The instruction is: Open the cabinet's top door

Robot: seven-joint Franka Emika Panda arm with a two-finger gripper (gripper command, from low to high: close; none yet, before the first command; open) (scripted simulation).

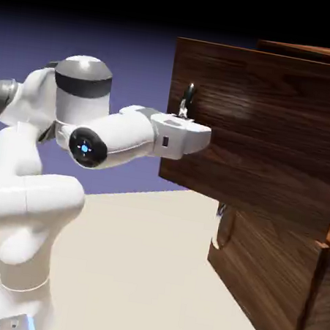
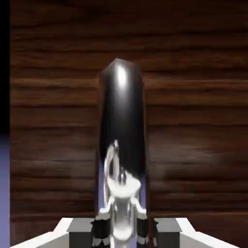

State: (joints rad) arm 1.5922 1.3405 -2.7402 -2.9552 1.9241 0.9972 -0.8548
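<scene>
The white robot arm [image 1: 26,178] reaches toward three o'clock, its hand [image 1: 190,127] pinching the curved silver handle [image 1: 187,99] of the dark wood-grain top door [image 1: 276,132]. That panel stands pulled out from the tall brown wooden cabinet [image 1: 283,288], above the lower panel [image 1: 264,270].

The wide dark wood top door [image 1: 269,131] sticks out from the tall brown cabinet [image 1: 283,288] and blocks the way ahead. The pale table [image 1: 146,269] below lies open.
</scene>
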